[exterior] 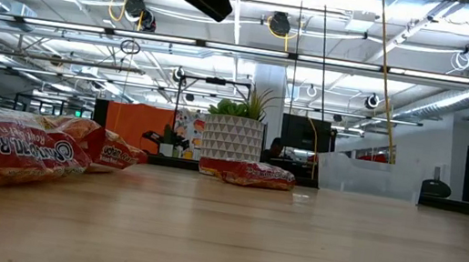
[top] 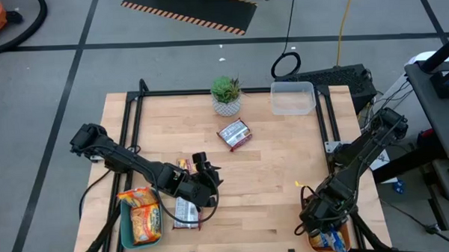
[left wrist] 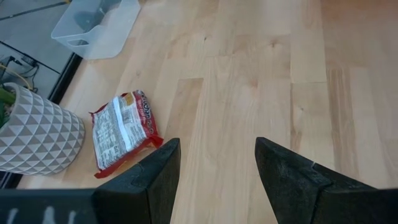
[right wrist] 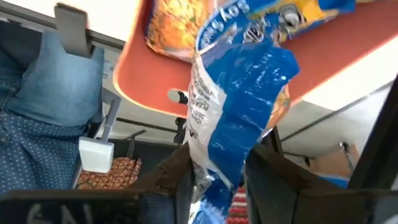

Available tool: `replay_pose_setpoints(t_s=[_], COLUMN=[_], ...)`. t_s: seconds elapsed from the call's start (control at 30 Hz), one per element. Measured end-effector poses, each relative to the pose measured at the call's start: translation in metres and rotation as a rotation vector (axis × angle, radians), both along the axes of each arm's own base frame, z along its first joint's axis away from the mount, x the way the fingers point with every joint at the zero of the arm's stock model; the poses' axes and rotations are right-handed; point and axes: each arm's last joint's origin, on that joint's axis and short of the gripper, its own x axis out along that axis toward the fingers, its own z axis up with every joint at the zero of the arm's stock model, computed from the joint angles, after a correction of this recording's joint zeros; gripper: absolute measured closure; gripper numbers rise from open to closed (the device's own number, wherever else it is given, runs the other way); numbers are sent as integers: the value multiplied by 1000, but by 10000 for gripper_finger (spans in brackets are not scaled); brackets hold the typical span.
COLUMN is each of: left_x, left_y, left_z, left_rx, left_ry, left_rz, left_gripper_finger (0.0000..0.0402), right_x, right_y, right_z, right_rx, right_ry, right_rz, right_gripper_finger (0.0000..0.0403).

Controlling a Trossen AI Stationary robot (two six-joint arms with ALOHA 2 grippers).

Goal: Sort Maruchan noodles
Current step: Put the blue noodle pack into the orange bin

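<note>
From above, we see the left gripper (top: 204, 165) raised over the near-left part of the wooden surface (top: 271, 184), just beside a dark red packet (top: 185, 210) lying next to the teal tray (top: 128, 228), which already holds two orange packets (top: 141, 215); that looks like the orange pile. Another dark red packet (top: 234, 133) lies alone mid-surface, near the potted plant (top: 226, 95) and the clear plastic tub (top: 292, 97). The right gripper (top: 323, 221) hangs over the orange tray (top: 332, 239) at the near-right corner, presumably the bin for blue packets.

At table height, the left gripper shows at the top; an orange packet (exterior: 2, 152) fills the left foreground and the lone red packet (exterior: 248, 173) sits before the plant.

Through the left wrist camera, the jaws stand apart with nothing between them, the fingers (left wrist: 149, 180) aimed at bare wood with the red packet (left wrist: 122, 129) off to the left; we judge it the likely next pick.

Through the right wrist camera, a blue-and-white packet (right wrist: 239, 106) sits between the right jaws over the orange tray (right wrist: 155, 81). We judge it is held there for dropping, though we cannot tell whether the grip is firm or loosening.
</note>
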Motion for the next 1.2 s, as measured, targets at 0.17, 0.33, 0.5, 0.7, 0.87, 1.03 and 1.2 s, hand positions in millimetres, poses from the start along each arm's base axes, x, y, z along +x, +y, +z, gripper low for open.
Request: replay_pose_setpoints(t_s=[0.17, 0.33, 0.5, 0.7, 0.87, 1.03, 1.2], left_x=[0, 0, 0, 1, 1, 0, 0], left_y=[0, 0, 0, 0, 0, 0, 0], left_z=[0, 0, 0, 0, 0, 0, 0], left_rx=[-6, -5, -8, -12, -12, -13, -14], left_ry=[1, 0, -4, -8, -8, -8, -9], left_rz=[-1, -1, 0, 2, 2, 3, 3], left_gripper_finger=[188, 188, 188, 188, 188, 188, 188], right_x=[1, 8, 13, 14, 19, 29, 34], right_y=[-1, -6, -12, -26, -32, -28, -27], right_z=[-1, -3, -3, -7, -8, -5, -4], right_rx=[-21, -71, -87, -178, -221, -160, -132], right_ry=[-102, -242, -326, -330, -405, -541, -600], right_rz=[49, 94, 148, 205, 258, 289, 297], right_gripper_finger=[226, 167, 137, 141, 139, 128, 111])
